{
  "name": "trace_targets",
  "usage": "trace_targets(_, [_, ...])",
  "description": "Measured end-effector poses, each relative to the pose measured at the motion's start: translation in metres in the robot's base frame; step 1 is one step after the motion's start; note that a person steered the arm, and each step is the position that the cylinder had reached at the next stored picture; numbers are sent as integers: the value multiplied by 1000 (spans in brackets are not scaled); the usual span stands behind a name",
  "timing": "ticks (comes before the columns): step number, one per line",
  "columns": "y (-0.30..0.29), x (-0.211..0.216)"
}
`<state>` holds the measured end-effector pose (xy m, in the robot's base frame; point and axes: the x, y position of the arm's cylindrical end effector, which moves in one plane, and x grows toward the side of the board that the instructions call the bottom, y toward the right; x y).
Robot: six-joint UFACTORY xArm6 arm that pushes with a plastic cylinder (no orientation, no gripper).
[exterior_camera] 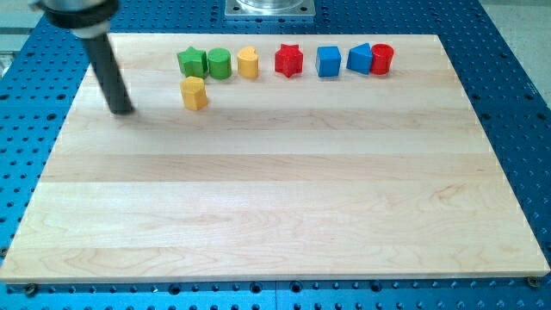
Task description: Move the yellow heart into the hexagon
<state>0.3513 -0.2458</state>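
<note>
The yellow heart (248,62) stands in the row of blocks along the board's top edge, between a green cylinder (219,63) and a red star (289,60). The yellow hexagon (195,92) sits alone just below the row, under the green star (192,61) and down-left of the heart. My tip (121,110) rests on the board at the view's left. It is well left of the hexagon, slightly lower, and touches no block.
Further right in the top row are a blue cube (328,61), a blue triangular block (359,58) and a red cylinder (381,59) touching it. The wooden board (275,198) lies on a blue perforated table.
</note>
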Motion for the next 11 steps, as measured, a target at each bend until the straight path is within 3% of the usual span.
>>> trace_targets(1, [9,-84])
trace_targets(2, [101,-140])
trace_targets(3, [218,-154])
trace_targets(4, [229,-148])
trace_targets(6, [217,-75])
trace_targets(11, [158,-9])
